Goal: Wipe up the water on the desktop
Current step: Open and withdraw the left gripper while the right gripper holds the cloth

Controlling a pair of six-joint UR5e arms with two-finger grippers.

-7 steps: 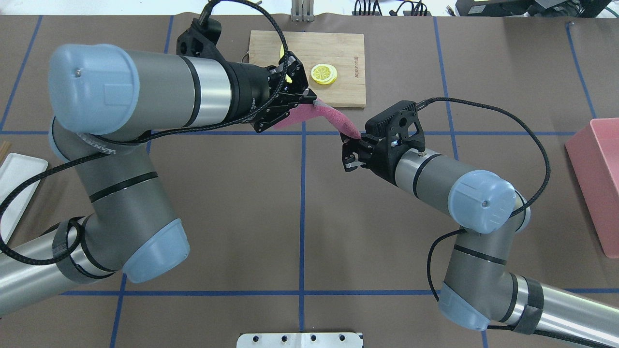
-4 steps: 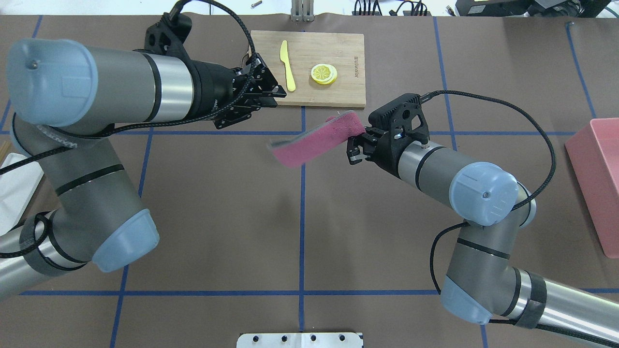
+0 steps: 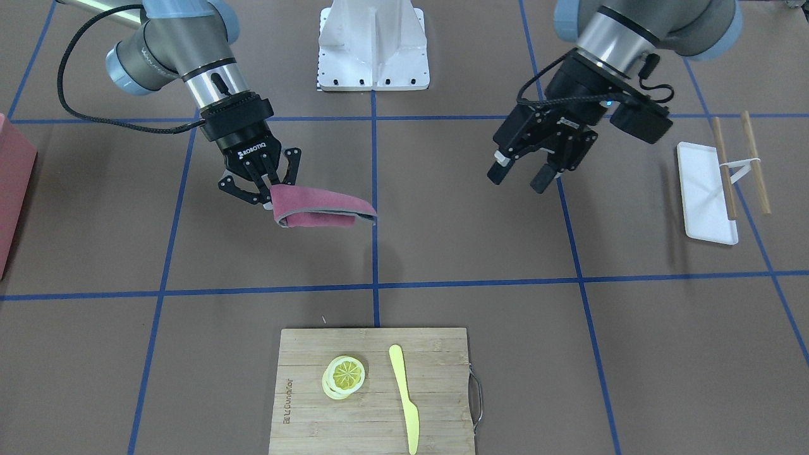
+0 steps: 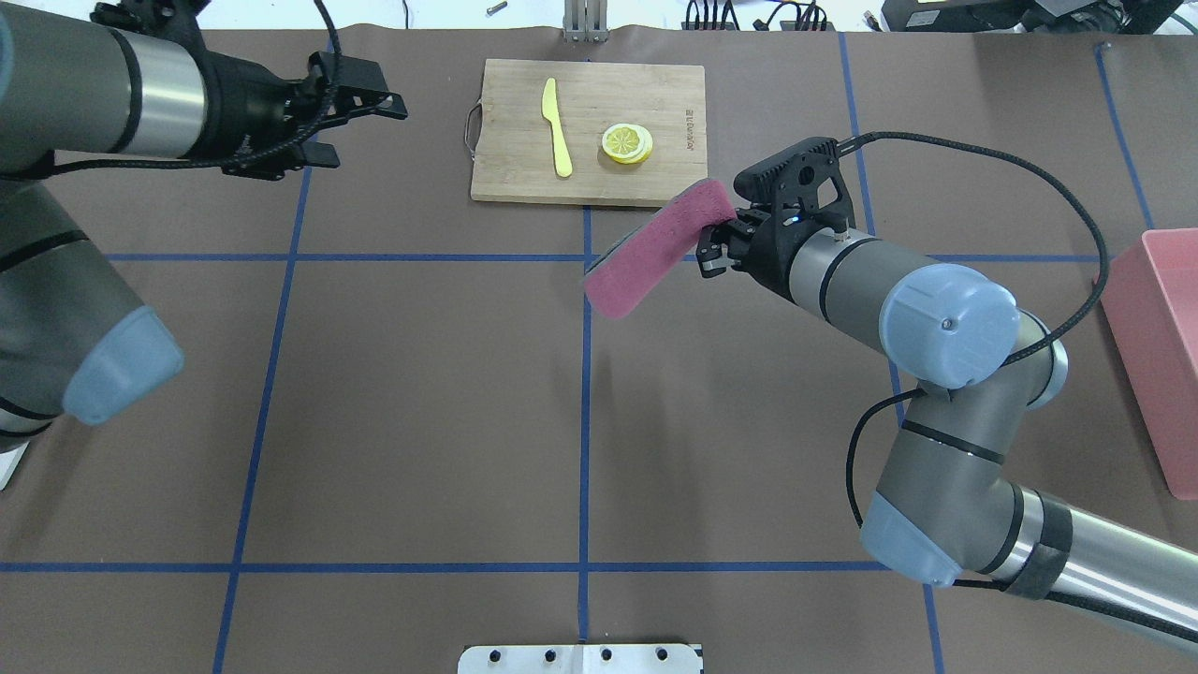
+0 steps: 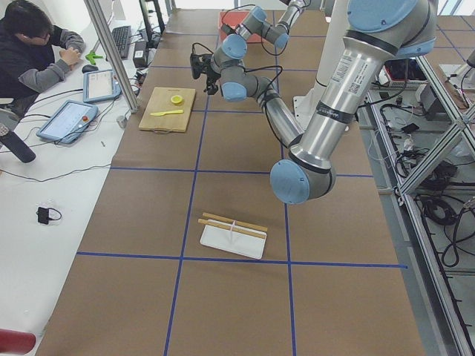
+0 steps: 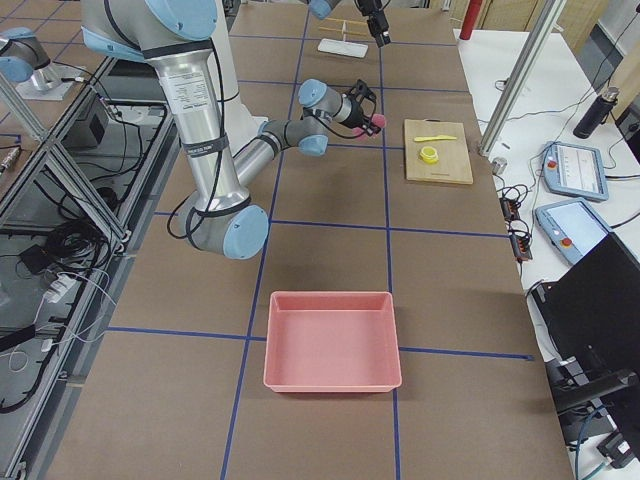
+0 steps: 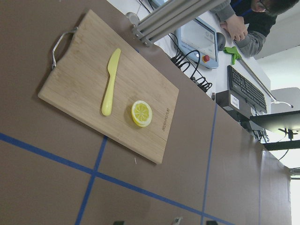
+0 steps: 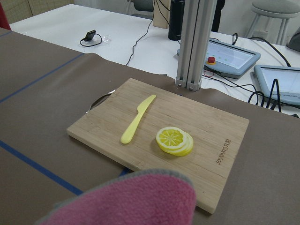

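Observation:
The desktop (image 4: 421, 393) is a matte brown surface with a grid of blue tape lines; I see no water on it. My right gripper (image 4: 716, 239) is shut on one end of a folded pink cloth with a grey edge (image 4: 650, 253). It holds the cloth in the air just in front of the cutting board. From the front, the right gripper (image 3: 265, 189) holds the cloth (image 3: 322, 212), which sticks out sideways above the table. The cloth fills the bottom of the right wrist view (image 8: 136, 201). My left gripper (image 4: 370, 136) is open and empty, far to the left; it also shows from the front (image 3: 519, 179).
A bamboo cutting board (image 4: 590, 178) at the far middle carries a yellow knife (image 4: 557, 126) and lemon slices (image 4: 627, 142). A pink bin (image 4: 1156, 346) stands at the right edge. A white tray with chopsticks (image 3: 708, 189) lies on the left side.
My left gripper let go of the cloth and drew back far to the left. My right gripper alone holds the cloth now and has shifted slightly toward the cutting board.

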